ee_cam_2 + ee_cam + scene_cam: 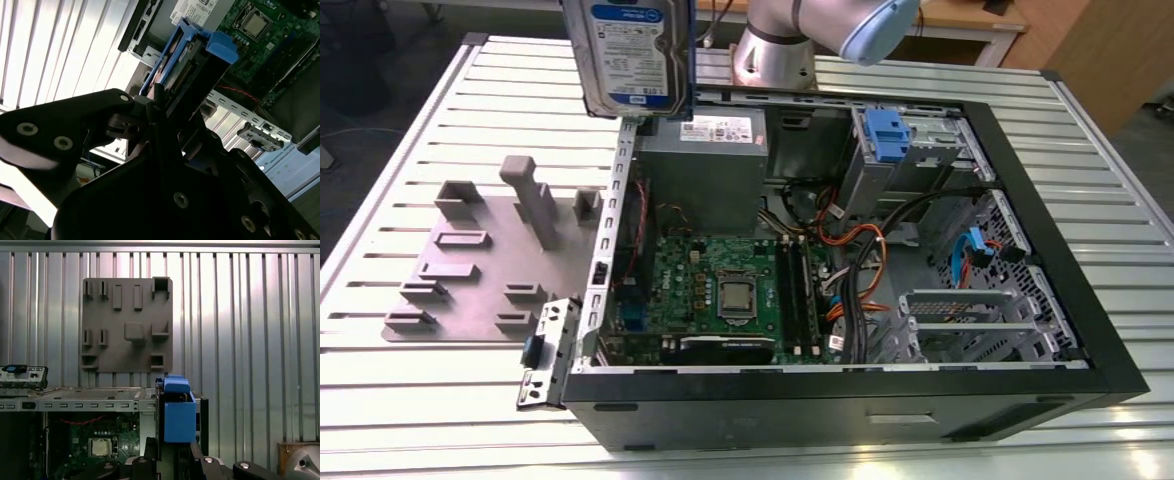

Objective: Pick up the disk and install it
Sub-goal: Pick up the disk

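Observation:
The disk (pixel 630 55) hangs upright in the air at the top of the exterior view, its white-and-blue label facing the camera, above the far left corner of the open computer case (pixel 1067 300). In both wrist views my gripper (pixel 167 107) (pixel 175 447) is shut on the disk, one black finger on each flat side. The disk's blue end piece (pixel 212 47) (pixel 179 415) sticks out beyond the fingertips. Below it lie the case's edge and the motherboard (pixel 95 445).
Inside the case are a grey power supply box (pixel 707 150), a blue clip on a silver drive cage (pixel 887 135), the motherboard (pixel 720 290) and loose cables (pixel 854 260). A grey slotted fixture plate (pixel 480 270) lies on the slatted table at the exterior view's left. The arm's base (pixel 774 50) stands behind the case.

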You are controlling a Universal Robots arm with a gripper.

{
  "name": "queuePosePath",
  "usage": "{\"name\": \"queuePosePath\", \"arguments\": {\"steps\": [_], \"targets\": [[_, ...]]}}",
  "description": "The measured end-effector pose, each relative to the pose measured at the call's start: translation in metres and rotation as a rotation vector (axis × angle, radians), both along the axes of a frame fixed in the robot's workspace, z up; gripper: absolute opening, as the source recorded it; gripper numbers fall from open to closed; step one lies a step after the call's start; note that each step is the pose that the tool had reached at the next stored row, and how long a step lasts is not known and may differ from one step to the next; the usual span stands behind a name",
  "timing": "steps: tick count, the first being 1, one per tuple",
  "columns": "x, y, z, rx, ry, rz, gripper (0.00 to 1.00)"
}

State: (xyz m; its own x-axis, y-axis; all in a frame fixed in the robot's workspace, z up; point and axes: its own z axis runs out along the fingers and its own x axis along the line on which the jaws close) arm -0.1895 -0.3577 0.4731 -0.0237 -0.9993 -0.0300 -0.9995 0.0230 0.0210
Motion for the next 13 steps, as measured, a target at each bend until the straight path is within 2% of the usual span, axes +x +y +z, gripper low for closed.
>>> {"name": "queuePosePath", "arguments": {"steps": [2, 5, 13], "targets": [[0.0004, 0.0000, 0.0050, 0.0004, 0.0001, 0.000, 0.35], [0.0036, 0.0001, 0.0060, 0.0004, 0.0003, 0.000, 0.35], [0.0379, 0.0001, 0.0054, 0.0005, 0.0003, 0.000, 0.35]]}}
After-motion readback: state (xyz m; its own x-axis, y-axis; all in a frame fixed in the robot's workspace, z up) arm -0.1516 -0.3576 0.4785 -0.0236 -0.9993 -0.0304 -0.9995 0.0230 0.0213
